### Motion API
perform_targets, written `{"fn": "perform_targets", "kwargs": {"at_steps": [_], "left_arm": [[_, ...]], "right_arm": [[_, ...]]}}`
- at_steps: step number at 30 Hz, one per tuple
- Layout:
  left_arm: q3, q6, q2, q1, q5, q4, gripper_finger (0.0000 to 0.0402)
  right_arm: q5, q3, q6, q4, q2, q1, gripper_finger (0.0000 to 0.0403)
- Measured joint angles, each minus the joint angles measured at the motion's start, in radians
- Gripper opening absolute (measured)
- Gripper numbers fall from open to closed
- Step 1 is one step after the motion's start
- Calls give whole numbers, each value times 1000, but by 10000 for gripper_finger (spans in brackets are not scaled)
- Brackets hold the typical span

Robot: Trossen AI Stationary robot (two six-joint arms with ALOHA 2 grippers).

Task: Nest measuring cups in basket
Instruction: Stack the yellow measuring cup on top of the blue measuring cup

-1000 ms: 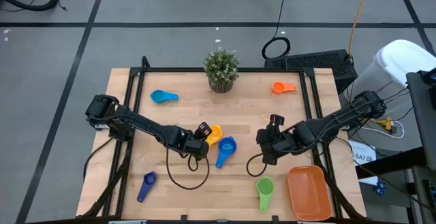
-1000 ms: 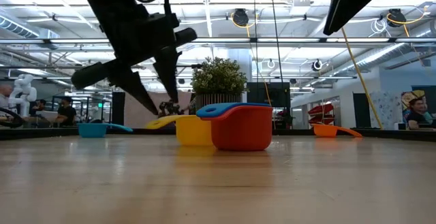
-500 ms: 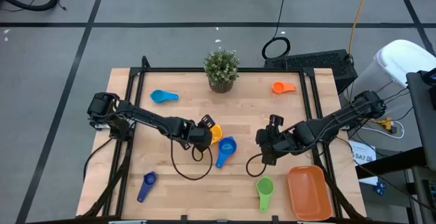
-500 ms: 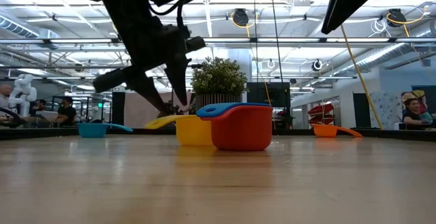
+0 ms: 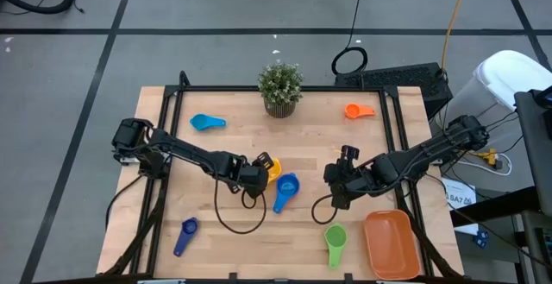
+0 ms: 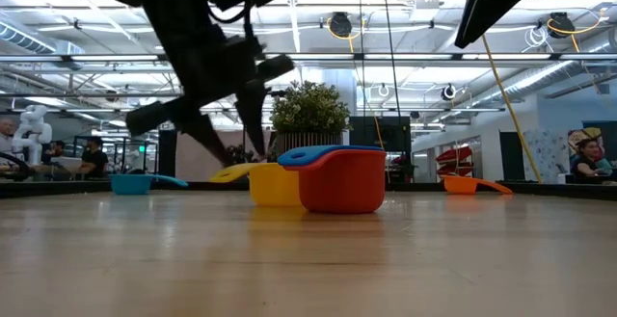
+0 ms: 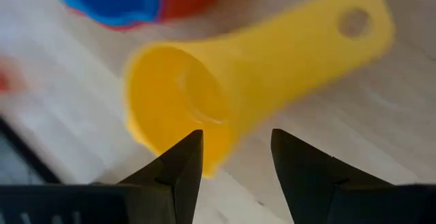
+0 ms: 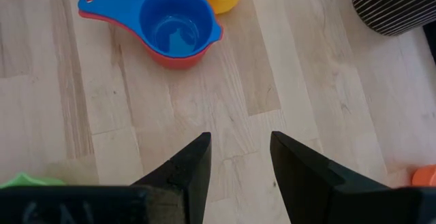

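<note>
The orange basket (image 5: 392, 244) sits empty at the table's near right corner. The left gripper (image 5: 256, 168) has closed in on the yellow cup (image 5: 272, 170) mid-table, fingers parted around it, not yet gripping. The right gripper (image 5: 341, 179) waits, part-open, empty.

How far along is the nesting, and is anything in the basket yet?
Done: only the blue cup sits nested in the red cup. In hand: the left gripper, jaws open, hangs over the yellow cup, nothing gripped. Left: the basket holds no cups; every cup must still go in. The right gripper waits open.
</note>
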Motion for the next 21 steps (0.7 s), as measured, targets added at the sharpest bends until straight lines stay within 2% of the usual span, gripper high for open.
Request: {"fn": "perform_targets", "kwargs": {"at_steps": [12,16,21], "left_arm": [[-1,-34,17,8,-5,17,169],[-1,-67,17,10,2,15,123],[-1,-112,17,19,22,16,36]], "right_arm": [[0,0,6,0,0,0,146],[1,0,16,0,0,0,146],[4,0,29,0,0,0,146]]}}
